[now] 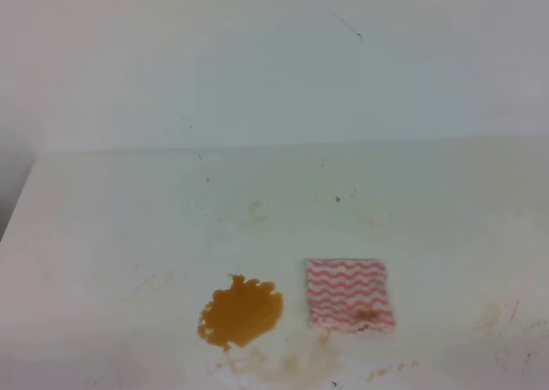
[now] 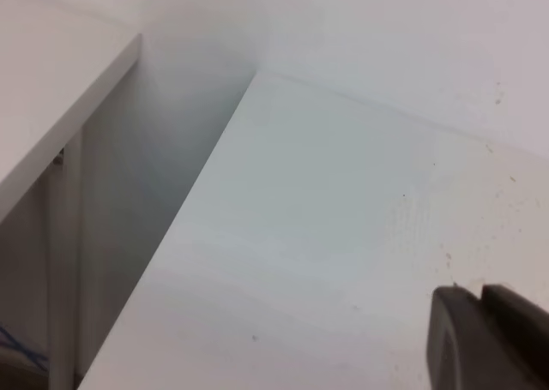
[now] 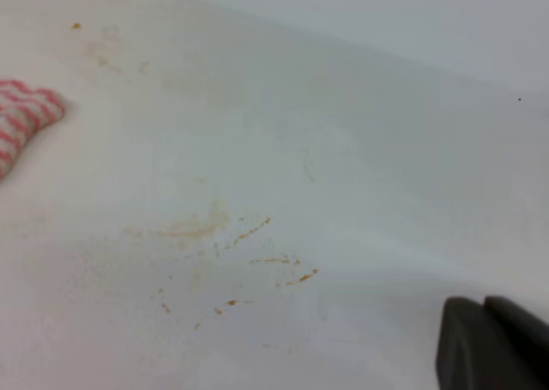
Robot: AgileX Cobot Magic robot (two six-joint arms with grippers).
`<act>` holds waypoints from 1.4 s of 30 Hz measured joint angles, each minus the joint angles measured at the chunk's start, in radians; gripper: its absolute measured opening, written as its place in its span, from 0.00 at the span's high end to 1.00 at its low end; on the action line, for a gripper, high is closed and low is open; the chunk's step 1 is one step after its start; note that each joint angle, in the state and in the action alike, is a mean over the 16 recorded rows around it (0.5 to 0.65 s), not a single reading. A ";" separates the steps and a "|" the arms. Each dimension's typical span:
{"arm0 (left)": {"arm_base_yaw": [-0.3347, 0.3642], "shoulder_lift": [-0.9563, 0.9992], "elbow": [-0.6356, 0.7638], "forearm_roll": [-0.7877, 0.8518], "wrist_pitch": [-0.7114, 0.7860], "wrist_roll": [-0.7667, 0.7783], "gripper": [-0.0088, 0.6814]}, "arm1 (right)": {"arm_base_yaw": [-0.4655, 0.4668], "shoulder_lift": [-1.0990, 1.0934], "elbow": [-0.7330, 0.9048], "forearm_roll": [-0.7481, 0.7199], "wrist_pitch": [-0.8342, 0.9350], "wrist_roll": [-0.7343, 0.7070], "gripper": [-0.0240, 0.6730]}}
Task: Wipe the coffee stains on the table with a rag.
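Currently the right pincer [image 3: 493,343], pressed together, hovers right of the red-and-white wavy-striped cloth rag [image 1: 349,295], itself beside the amber-brown coffee stains [image 1: 241,312]; left pincer [image 2: 489,339] also pressed together.

Little of the robot shows: in the left wrist view only the tip of the left gripper [image 2: 482,297] appears, two dark grey, matte finger ends with rounded corners standing side by side, a thin seam between them. In the right wrist view the right gripper [image 3: 485,303] looks the same, two charcoal, smooth-faced blocks pressed together with a narrow dark line where they meet. No cables, screws or markings can be made out on either, and no arm appears in the high view.
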 joint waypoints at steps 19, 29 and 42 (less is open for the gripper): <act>0.000 -0.003 0.006 0.000 0.000 0.000 0.99 | 0.000 0.000 0.001 -0.125 0.003 -0.013 0.97; 0.000 -0.003 0.008 0.000 0.000 0.000 0.99 | 0.000 0.000 0.002 -0.186 0.006 -0.021 0.97; 0.000 -0.003 0.000 0.000 0.000 0.000 0.99 | 0.000 0.000 0.002 -0.189 0.006 -0.022 0.97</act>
